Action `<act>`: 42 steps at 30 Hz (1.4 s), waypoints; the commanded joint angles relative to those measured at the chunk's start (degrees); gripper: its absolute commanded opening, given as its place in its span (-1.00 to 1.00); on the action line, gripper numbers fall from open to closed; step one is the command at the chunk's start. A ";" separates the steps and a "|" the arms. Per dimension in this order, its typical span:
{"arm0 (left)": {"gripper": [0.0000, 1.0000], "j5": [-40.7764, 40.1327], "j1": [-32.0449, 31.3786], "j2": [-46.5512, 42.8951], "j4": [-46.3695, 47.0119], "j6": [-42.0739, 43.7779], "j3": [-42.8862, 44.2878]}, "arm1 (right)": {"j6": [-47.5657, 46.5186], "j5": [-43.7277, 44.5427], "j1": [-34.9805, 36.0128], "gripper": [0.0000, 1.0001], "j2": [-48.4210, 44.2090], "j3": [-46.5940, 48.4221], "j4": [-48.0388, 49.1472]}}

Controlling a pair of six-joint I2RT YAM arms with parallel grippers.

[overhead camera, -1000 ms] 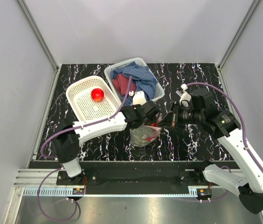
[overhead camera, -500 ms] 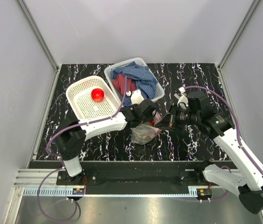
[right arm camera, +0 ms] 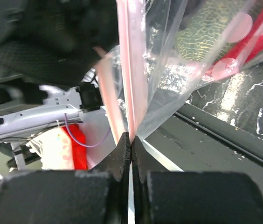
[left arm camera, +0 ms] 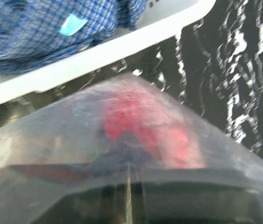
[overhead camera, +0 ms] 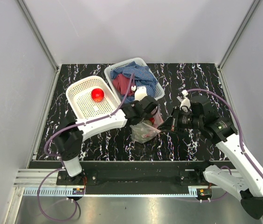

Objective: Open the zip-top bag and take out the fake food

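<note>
- The zip-top bag [overhead camera: 144, 132] sits on the worktop [overhead camera: 192, 79] between the two arms, just in front of the baskets, with its mouth lifted towards the grippers
- The right fingers [right arm camera: 108, 186] are closed tight on the bag's pink zip strip [right arm camera: 128, 70]
- The left fingers [left arm camera: 85, 196] are closed too, with clear film draped over them; they look pinched on the opposite wall of the bag
- The step in hand looks like parting the seal: draw the two grips apart evenly and slowly, across the zip rather than along it, and keep the bag low so it does not swing
- Thin crinkly film can slip, so check each side holds one wall only before pulling
- Inside the bag are blurred red pieces of fake food [left arm camera: 141, 123]; their number cannot be told
- The left-hand white basket [overhead camera: 75, 100] holds one red round fruit [overhead camera: 97, 94]
- The far basket [overhead camera: 138, 61] holds a blue checked cloth [overhead camera: 138, 74] and a red cloth [overhead camera: 122, 84]
</note>
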 commanded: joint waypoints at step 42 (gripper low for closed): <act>-0.11 19.66 -1.34 -1.79 4.11 2.94 -6.47 | 7.89 3.37 0.48 -1.00 0.13 9.40 -8.55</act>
